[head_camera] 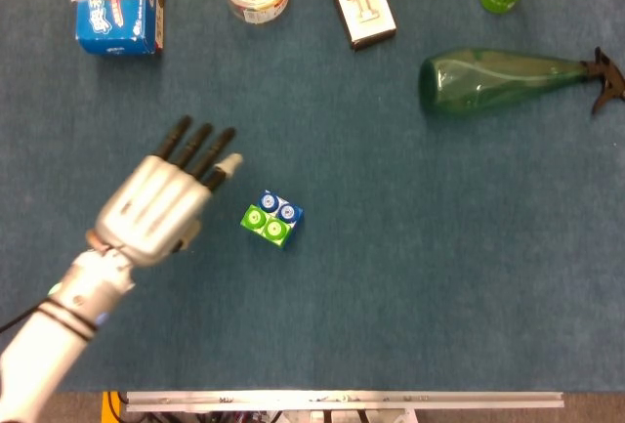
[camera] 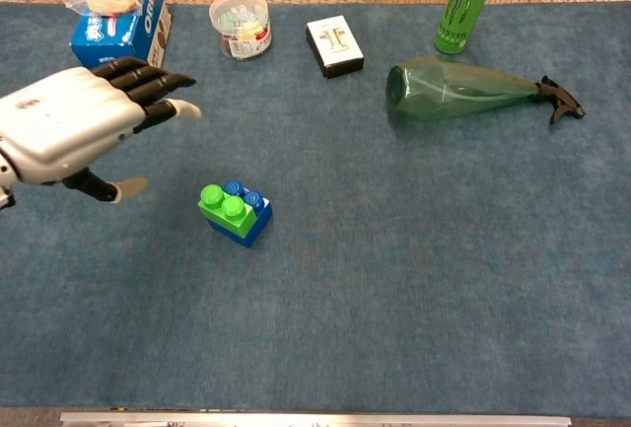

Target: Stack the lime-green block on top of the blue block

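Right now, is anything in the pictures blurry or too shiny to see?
In the head view the left hand looks a little smeared and soft, while the lime-green block on the blue block is sharp. In the chest view light is even; only the green spray bottle shows pale glints.

We see the lime-green block [camera: 223,205] sitting on top of the blue block [camera: 251,220], studs up, covering its left half and leaving two blue studs bare. The pair rests on the blue cloth, nothing touching it, corners turned slightly askew.
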`<state>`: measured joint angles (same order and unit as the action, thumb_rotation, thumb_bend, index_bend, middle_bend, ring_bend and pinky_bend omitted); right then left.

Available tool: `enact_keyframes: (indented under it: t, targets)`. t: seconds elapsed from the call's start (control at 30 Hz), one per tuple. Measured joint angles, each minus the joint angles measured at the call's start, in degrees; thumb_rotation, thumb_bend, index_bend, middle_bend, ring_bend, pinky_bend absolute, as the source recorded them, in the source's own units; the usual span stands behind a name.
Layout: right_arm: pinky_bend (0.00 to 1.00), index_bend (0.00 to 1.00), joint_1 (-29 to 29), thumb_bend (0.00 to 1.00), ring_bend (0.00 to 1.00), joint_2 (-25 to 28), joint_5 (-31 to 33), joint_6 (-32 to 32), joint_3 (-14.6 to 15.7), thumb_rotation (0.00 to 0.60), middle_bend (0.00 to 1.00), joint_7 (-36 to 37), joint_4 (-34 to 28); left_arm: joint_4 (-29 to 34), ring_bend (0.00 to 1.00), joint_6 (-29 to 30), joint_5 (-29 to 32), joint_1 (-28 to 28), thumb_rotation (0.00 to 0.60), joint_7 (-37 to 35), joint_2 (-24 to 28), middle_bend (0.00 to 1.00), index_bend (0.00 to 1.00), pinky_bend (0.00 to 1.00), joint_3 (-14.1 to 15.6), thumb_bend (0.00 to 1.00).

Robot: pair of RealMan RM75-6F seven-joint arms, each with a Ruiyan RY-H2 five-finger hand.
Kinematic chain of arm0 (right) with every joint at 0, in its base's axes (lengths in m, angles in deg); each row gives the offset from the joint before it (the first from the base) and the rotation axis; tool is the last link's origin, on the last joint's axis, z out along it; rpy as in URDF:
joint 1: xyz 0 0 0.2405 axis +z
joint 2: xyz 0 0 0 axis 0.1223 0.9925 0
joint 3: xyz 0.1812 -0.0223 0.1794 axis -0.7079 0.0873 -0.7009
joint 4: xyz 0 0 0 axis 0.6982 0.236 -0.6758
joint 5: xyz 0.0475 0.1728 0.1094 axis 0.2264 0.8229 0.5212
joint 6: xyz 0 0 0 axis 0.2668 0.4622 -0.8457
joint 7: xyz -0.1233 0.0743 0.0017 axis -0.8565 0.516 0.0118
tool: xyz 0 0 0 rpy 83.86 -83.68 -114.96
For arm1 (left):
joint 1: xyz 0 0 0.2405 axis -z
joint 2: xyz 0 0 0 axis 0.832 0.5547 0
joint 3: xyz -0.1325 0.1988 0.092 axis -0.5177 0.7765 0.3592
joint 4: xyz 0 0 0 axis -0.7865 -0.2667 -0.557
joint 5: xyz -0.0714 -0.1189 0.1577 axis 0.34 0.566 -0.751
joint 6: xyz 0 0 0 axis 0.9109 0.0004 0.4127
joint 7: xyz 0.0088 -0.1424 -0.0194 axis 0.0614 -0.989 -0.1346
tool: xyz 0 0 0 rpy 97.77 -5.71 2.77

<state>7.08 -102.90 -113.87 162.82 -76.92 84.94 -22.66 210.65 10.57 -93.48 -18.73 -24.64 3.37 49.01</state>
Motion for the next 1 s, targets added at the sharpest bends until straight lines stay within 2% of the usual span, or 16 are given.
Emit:
enact_keyframes:
  t: [0.2,0.43,0.73,1.0]
  targets:
    - [0.49,0.49,0.57,0.52,0.31,-0.24,0.18,-1.08,0.15,0.6,0.37,-1.85,-0.47,-4.6,0.0,8.84,-10.02,-8.46,0.6,-7.52,2.36,0.0,0.21,0.01,2.35,0.3]
    - [0.49,0.49,1.29,0.52,0.31,-0.65,0.22,-2.17,0.35,0.6,0.37,-4.22,-1.09,-15.68,0.0,19.31,-17.93,-17.23,0.6,-18.4,1.95,0.0,0.26,0.01,2.32,0.3]
    - [0.49,0.49,2.22,0.52,0.31,-1.34,0.35,-3.54,0.59,0.6,0.37,-7.17,-1.74,-29.55,0.0,25.62,-19.88,-24.34,0.6,-25.64,-2.62,0.0,0.3,0.01,-0.87,0.3]
    - [0.49,0.49,2.81,0.52,0.31,-2.06,1.74,-4.58,0.39,0.6,0.37,-10.27,-2.53,-36.43,0.0,26.67,-17.62,-28.0,0.6,-34.43,-5.55,0.01,0.32,0.01,-4.49,0.3]
